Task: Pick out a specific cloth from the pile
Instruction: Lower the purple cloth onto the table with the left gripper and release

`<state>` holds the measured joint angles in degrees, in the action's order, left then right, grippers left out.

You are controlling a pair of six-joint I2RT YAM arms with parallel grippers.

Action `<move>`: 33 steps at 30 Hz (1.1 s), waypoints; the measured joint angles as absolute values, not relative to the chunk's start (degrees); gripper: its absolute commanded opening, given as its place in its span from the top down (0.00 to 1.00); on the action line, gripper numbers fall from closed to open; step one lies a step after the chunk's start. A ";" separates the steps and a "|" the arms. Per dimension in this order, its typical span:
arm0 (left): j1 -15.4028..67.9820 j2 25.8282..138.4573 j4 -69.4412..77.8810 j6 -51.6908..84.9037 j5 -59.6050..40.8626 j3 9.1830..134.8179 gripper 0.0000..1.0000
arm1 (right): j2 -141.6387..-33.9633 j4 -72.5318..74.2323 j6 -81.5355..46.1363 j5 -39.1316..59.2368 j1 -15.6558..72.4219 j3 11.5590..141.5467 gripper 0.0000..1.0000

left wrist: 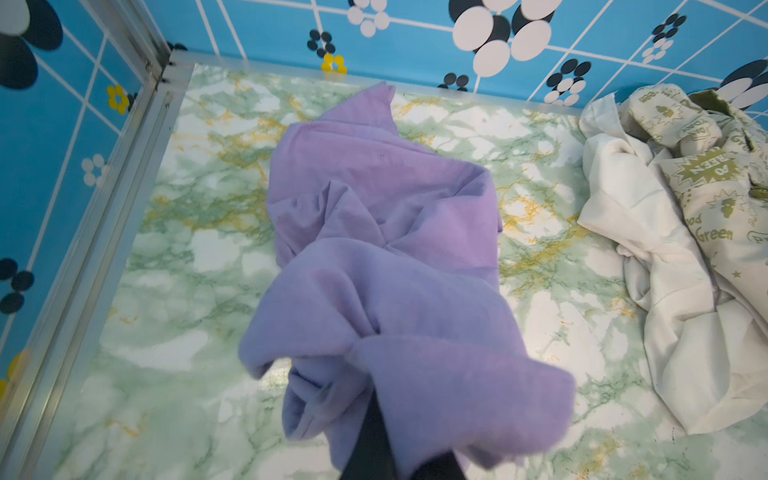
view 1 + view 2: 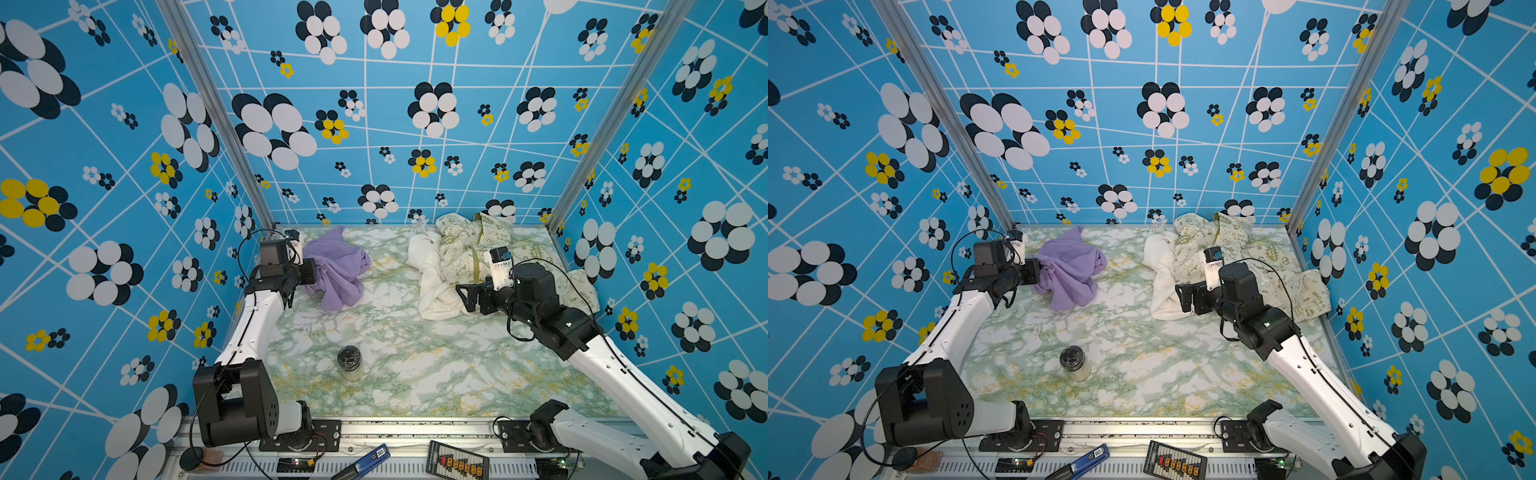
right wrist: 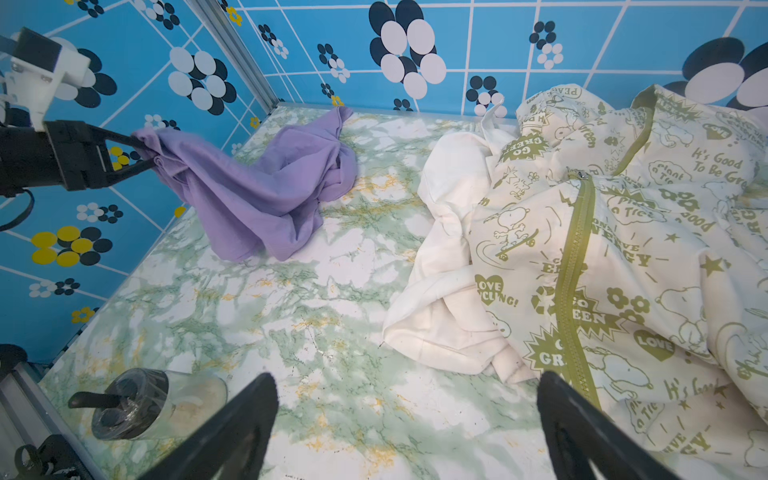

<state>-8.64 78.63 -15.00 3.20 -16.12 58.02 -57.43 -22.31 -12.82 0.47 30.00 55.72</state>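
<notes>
Look, the cloth (image 1: 386, 232) is soft, thin and matt, a plain lavender fabric. The pile (image 3: 519, 232) is matt fabric too: a smooth white cloth (image 3: 449, 199), a cream printed cloth (image 3: 665, 249) with an olive zipper (image 3: 575, 249). Your table (image 2: 415, 365) gleams, glossy marble-print sheet. The frame rail (image 1: 95, 232) is brushed metal; the jar (image 3: 195, 395) is clear, with a glossy black lid (image 3: 124, 405).

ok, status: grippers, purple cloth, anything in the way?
Left gripper shut on purple cloth, one end lifted, rest on table, apart from pile. Right gripper open, empty, by white cloth. Jar near front, nothing in the way.
</notes>
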 measured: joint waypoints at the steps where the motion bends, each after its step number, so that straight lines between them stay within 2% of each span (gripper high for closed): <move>1: -9.02 78.63 -15.00 3.84 -16.03 57.19 1.00 | -57.49 -22.35 -12.82 0.47 30.00 55.72 0.01; 2: -9.41 78.61 -15.00 4.36 -15.97 56.40 1.00 | -57.60 -22.52 -12.84 0.45 30.00 55.72 0.01; 4: -10.20 78.41 -14.92 5.48 -15.97 55.20 0.90 | -57.78 -23.22 -12.84 0.25 30.00 55.72 0.01; 5: -10.70 78.08 -14.81 6.20 -16.01 54.61 0.83 | -57.84 -23.66 -12.84 0.19 30.00 55.72 0.01; 8: -12.73 76.18 -14.72 8.58 -16.19 52.69 0.52 | -58.04 -24.62 -12.84 0.05 30.00 55.57 0.01; 16: -17.61 69.19 -15.49 13.21 -19.27 53.89 0.02 | -58.19 -25.76 -12.84 0.05 30.00 54.78 0.01; 25: -17.17 63.35 -13.04 19.03 -23.11 60.84 0.01 | -58.70 -25.65 -13.26 0.08 30.00 54.78 0.01; 33: -10.50 70.78 -9.72 24.51 -24.86 56.77 0.01 | -59.11 -25.56 -14.17 0.08 30.00 54.78 0.01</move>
